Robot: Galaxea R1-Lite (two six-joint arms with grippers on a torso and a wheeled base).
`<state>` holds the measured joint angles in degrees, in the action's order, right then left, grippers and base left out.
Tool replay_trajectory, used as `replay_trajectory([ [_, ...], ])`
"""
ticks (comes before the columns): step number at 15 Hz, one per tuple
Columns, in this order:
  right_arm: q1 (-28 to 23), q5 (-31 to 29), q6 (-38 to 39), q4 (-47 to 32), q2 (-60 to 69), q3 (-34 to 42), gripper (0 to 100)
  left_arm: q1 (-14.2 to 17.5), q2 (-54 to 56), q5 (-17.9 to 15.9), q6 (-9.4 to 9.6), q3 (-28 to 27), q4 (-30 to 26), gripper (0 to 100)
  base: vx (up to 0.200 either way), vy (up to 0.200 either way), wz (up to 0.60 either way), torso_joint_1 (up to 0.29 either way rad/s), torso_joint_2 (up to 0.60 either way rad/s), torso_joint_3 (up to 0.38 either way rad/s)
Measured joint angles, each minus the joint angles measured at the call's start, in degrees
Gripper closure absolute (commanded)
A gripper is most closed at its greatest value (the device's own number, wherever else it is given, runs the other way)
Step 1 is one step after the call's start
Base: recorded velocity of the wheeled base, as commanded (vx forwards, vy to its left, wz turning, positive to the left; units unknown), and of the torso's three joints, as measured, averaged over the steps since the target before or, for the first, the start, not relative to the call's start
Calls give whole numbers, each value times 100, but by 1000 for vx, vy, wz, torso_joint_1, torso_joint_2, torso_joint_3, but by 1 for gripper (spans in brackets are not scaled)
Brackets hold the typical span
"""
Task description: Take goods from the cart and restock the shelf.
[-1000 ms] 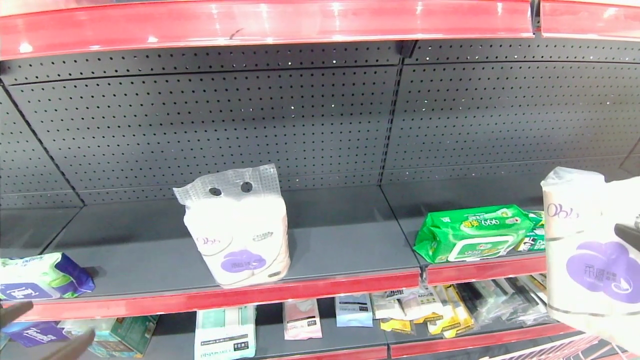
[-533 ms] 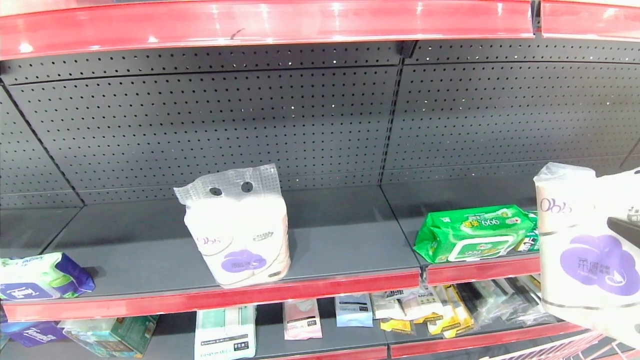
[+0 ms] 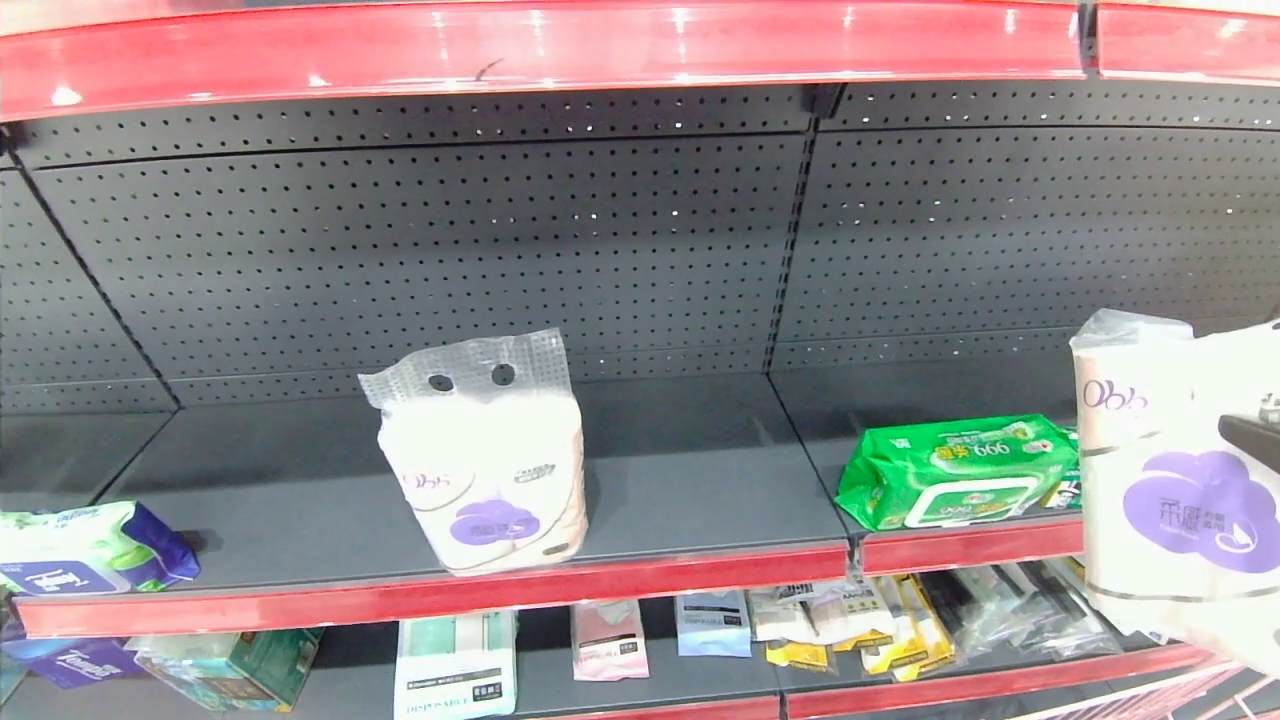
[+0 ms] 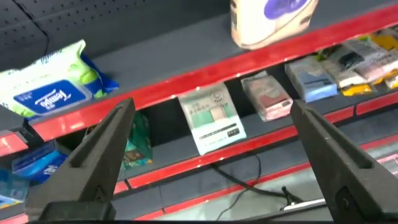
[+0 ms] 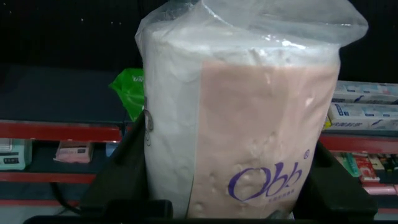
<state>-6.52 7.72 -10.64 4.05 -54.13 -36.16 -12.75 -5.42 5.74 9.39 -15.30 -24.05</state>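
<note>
Right gripper (image 5: 230, 177) clamped on toilet roll pack (image 3: 1170, 500), held before the right end of the shelf (image 3: 700, 470), shelf carrying a second roll pack (image 3: 485, 470) and green wipes (image 3: 950, 470), left gripper (image 4: 211, 106) spread open, holding nothing.

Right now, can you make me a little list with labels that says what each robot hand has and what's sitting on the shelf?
Right gripper: shut on the held toilet paper pack, in front of the shelf's right side
Left gripper: open, empty, low, facing the lower shelves
Middle shelf: standing toilet paper pack near the front edge; green wipes pack lying to its right; tissue pack lying at the far left
Lower shelf: small packets and boxes
</note>
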Motion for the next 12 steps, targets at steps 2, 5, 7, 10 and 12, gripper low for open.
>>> replay_trajectory([
  [2,0,7,6,60,-45,-17,100,2,22,-35,5,89,20,0,0,0,600,12,0,5],
  [5,-15,7,9,374,-183,-37,100,-1,33,-52,-15,318,421,0,0,0,600,6,1,4],
  [7,-11,11,0,528,-293,-61,100,-1,35,-49,-37,390,446,0,0,0,0,0,0,0],
  [10,0,207,9,588,-508,-162,100,-1,37,-50,-400,480,599,0,0,0,0,0,0,0],
  [12,18,589,30,616,-747,-293,100,2,37,-88,-784,808,1557,0,0,0,0,0,0,0],
])
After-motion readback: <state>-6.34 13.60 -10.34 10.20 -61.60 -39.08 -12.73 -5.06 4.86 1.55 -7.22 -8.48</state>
